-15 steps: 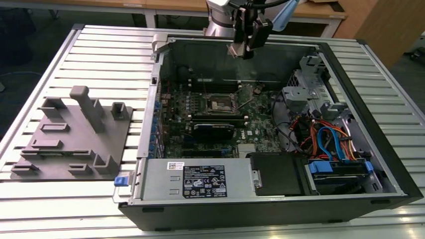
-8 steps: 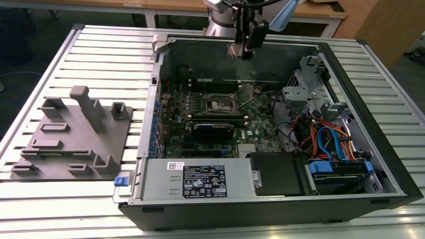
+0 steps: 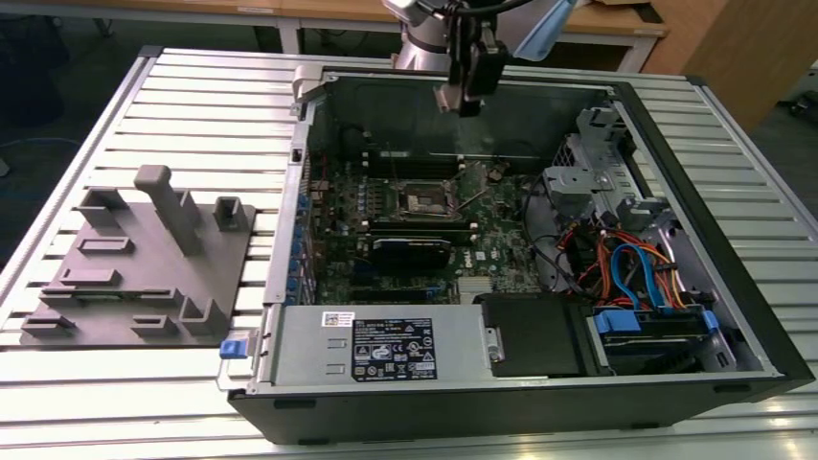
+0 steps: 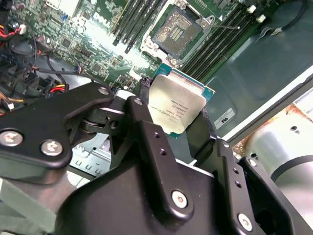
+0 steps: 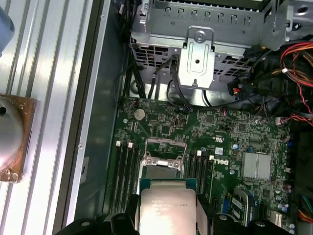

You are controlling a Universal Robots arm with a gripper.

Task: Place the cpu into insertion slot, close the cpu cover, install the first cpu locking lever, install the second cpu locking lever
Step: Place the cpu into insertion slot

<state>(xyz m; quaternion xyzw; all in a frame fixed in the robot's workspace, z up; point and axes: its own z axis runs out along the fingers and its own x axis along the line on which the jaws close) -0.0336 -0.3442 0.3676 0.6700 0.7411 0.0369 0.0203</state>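
While the jaws grip the cpu (image 4: 177, 105) by two opposite edges, it hangs well above the green circuit board (image 3: 335, 251) inside the open computer case (image 3: 511, 414), apart from the insertion slot (image 3: 426, 199), whose dark centre lies bare.

The gripper (image 4: 172, 123) holds the cpu (image 4: 177, 104) between its black jaws, silver-grey top facing the camera. Beyond the cpu, apart from it, the insertion slot (image 4: 178, 29) lies uncovered on the green circuit board (image 4: 98, 30), flanked by black memory slots (image 4: 221, 40).
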